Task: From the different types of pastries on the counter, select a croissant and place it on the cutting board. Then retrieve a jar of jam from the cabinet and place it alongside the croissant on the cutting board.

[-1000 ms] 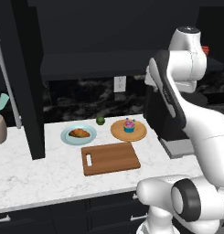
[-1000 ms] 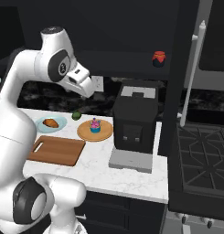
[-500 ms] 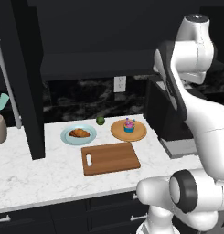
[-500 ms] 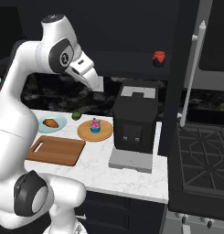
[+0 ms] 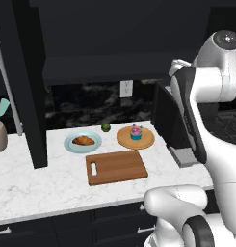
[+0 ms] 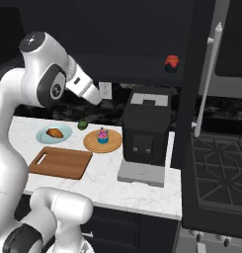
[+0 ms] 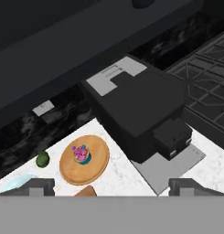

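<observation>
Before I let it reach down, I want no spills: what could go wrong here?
The open tool hangs high above the round plate with the cupcake, not the croissant, so it might pick the wrong pastry. The coffee machine stands close beside that plate, and the arm could clip it.

No readable text, labels, brands or nos. anywhere. Coffee machine [image 6: 145, 129] front plain black/grey, small dark markings on top too small to read. Jar of jam [image 6: 171, 63] on the cabinet shelf too small to show any label. Wall outlet [image 5: 126, 89] blank. Cupcake [image 7: 81, 153] wrapper plain blue.
</observation>
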Robot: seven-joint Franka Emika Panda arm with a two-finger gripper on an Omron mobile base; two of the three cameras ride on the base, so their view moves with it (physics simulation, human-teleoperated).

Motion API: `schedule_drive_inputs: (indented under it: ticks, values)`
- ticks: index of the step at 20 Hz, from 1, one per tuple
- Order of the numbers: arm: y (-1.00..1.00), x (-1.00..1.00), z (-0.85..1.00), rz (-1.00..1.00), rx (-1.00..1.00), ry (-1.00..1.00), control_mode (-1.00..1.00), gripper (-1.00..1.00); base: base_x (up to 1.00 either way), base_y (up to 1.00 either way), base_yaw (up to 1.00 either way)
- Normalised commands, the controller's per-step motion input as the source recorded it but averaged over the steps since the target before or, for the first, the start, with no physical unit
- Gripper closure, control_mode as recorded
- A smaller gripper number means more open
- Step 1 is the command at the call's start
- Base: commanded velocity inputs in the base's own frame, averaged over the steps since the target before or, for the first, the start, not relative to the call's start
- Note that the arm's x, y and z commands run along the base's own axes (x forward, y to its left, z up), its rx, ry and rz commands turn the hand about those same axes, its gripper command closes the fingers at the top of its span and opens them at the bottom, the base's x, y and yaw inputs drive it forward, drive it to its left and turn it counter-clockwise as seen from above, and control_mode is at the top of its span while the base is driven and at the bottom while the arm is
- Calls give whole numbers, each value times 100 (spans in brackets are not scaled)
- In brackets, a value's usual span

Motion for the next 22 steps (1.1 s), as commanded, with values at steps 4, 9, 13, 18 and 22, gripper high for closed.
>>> schedule_drive_inputs:
  ticks: [4,9,13,18,22]
  values:
    - [6,14,-14,-3,-4,-43,-100,-100,0,0,0]
    - [1,4,0,0,-5,-48,-100,-100,0,0,0]
    - [-12,1,21,0,0,-16,-100,-100,0,0,0]
    - [-19,23,73,-8,1,2,-100,-100,0,0,0]
    - [0,21,74,-3,4,21,-100,-100,0,0,0]
